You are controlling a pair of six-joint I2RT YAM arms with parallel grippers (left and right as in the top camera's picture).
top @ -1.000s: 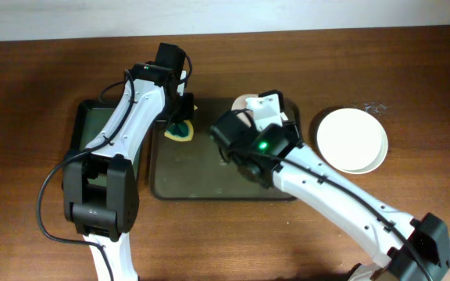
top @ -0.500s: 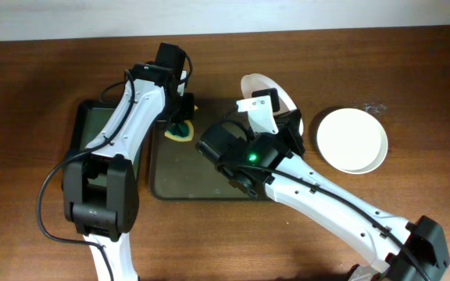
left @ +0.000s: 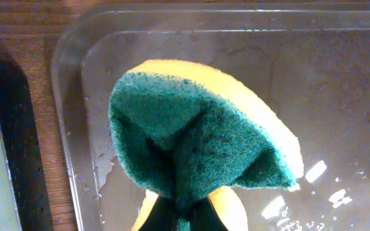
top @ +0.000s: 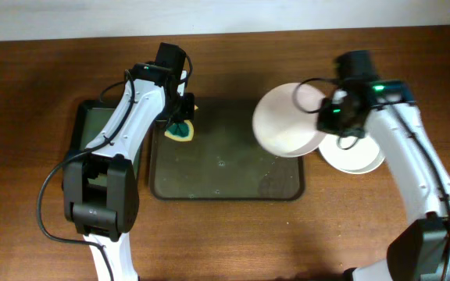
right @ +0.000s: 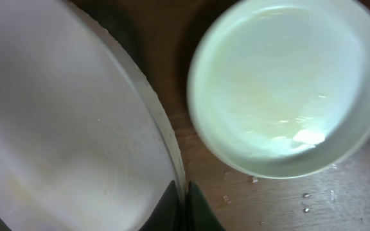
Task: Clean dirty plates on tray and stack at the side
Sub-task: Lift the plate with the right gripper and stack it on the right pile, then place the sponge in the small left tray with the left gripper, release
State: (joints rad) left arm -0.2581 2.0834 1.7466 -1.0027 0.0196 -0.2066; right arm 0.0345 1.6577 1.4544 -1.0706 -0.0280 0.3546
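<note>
My right gripper is shut on the rim of a white plate and holds it tilted in the air over the right end of the dark tray. In the right wrist view the held plate fills the left, with my fingertips pinching its edge. A second white plate lies on the table right of the tray; it also shows in the right wrist view. My left gripper is shut on a green-yellow sponge over the tray's far left corner.
A narrower black tray lies left of the big tray, partly under my left arm. Water drops sit on the brown wooden table near the resting plate.
My right arm has swung from over the tray's middle to the right, carrying the plate down and toward the plate on the table. The left arm and sponge have not moved.
</note>
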